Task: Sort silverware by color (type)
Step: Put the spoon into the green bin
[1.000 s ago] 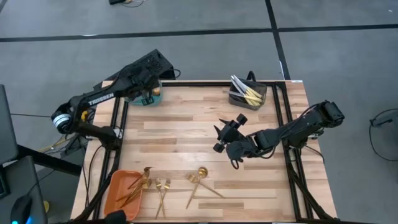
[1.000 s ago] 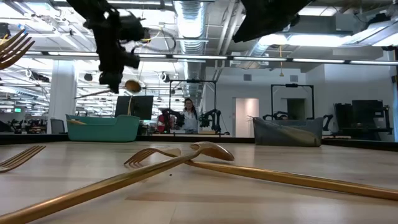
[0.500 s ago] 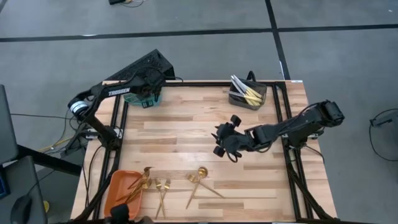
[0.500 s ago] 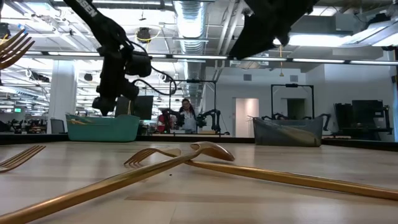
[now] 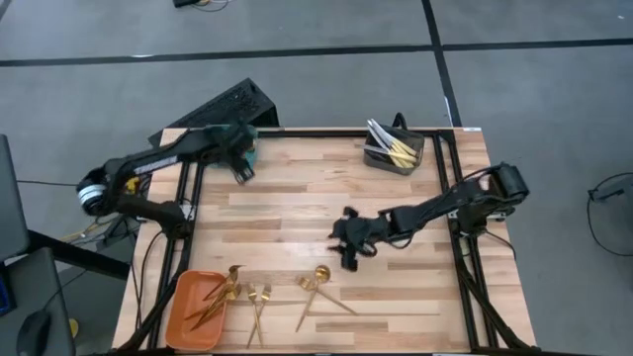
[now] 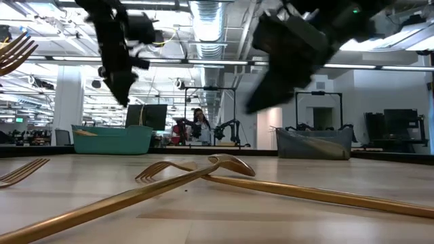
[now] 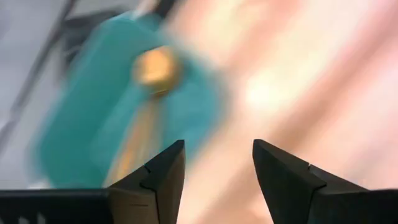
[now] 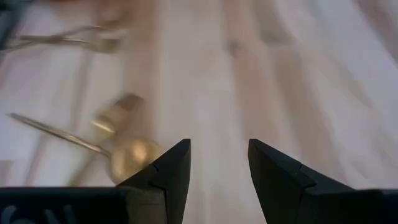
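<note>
On the near part of the table lie gold silverware pieces: a spoon crossed with a fork (image 5: 316, 285) and two forks (image 5: 259, 297). My right gripper (image 5: 346, 244) hangs open above the table just beyond them, and the spoon's bowl (image 8: 134, 154) shows ahead of its fingers (image 8: 217, 162). My left gripper (image 5: 242, 172) is open at the far left, beside the teal bin (image 5: 249, 148). A gold spoon (image 7: 152, 68) lies in that bin (image 7: 93, 124), and nothing is between the left fingers (image 7: 217, 165).
An orange bin (image 5: 188, 302) with several gold forks sits at the near left corner. A dark grey bin (image 5: 394, 153) holding knives stands at the far right. Bare wood stretches across the table's middle. A person shows far off in the room (image 6: 198, 125).
My left gripper has let go of a gold spoon over the teal bin and drawn back a little toward the near edge; the spoon now lies in the bin. My right gripper has moved down and toward the near left, closer to the crossed spoon and fork.
</note>
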You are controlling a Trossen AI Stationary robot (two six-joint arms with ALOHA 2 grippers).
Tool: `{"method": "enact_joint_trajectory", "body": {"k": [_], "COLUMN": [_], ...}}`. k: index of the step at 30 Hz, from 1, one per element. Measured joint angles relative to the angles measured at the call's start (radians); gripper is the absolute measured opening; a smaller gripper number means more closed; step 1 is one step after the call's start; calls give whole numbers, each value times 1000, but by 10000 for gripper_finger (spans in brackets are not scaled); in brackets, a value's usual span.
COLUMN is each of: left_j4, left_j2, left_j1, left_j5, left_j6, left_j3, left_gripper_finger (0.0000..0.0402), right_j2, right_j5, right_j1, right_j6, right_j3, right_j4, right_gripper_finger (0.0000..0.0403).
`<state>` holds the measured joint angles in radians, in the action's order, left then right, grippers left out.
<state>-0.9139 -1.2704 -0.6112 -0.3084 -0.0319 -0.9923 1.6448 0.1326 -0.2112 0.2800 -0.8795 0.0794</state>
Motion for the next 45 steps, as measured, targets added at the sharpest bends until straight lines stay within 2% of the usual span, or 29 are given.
{"method": "enact_joint_trajectory", "body": {"k": [3,10,16,22,27,30,34,36,40,45], "left_j4": [22,23,58,84,95,101,106,126,372,741], "left_j2": [60,83,52,12,-7,-7,-8,-8,-7,-13], "left_j1": [164,545,735,812,834,836,838,846,869,875], "left_j5": [40,-43,-96,-100,-98,-102,-101,-100,-87,22], "left_j6": [71,278,428,505,523,527,533,533,429,287], "left_j3": [31,40,41,40,40,41,40,41,91,186], "left_gripper_finger": [170,163,163,162,162,162,162,162,162,162], "right_j2": [69,197,292,402,437,438,411,388,342,273], "right_j5": [-7,-7,-5,-8,-19,-24,-15,-11,53,146], "right_j1": [-33,-105,-157,-163,-161,-150,-138,-125,-94,-52], "right_j6": [-116,-368,-499,-529,-527,-497,-424,-391,-302,-167], "right_j3": [-10,-127,-269,-400,-463,-473,-472,-471,-471,-471], "right_j4": [33,16,-85,-264,-344,-390,-467,-507,-552,-554], "right_gripper_finger": [185,185,185,177,155,124,55,53,53,53]}}
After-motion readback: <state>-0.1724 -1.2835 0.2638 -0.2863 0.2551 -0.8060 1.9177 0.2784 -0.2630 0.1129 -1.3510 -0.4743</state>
